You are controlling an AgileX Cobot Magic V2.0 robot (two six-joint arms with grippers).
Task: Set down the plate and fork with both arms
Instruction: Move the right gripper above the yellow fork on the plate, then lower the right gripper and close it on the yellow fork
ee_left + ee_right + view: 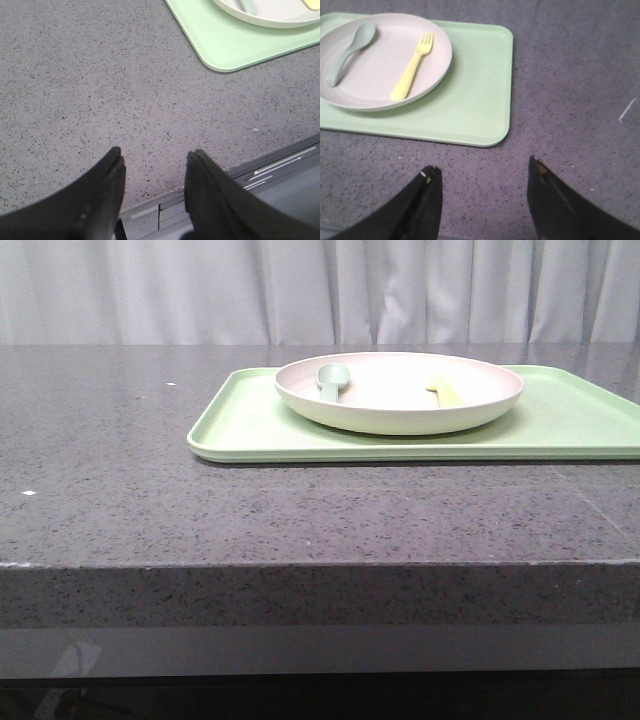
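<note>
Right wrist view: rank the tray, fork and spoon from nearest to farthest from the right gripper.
From the right gripper, fingers apart:
1. Tray, its near edge just ahead on the counter.
2. Fork, in the plate, on the nearer side.
3. Spoon, on the plate's far side.

the tabletop [120, 490] under me is dark grey stone, flecked all over with fine black and pale specks, with a few small white marks. the tray [250, 425] is a soft light green, plain, with no pattern. the plate [400, 415] is cream on its outer wall and a pale pinkish white inside. the fork [412, 67] is pale yellow, one flat colour from tines to handle. the spoon [347, 52] is a muted grey-green. my left jaws are matte black, and my right jaws are black too, with a small pale scuff near one tip. behind everything hangs a curtain [320, 290] of whitish grey folds.
</note>
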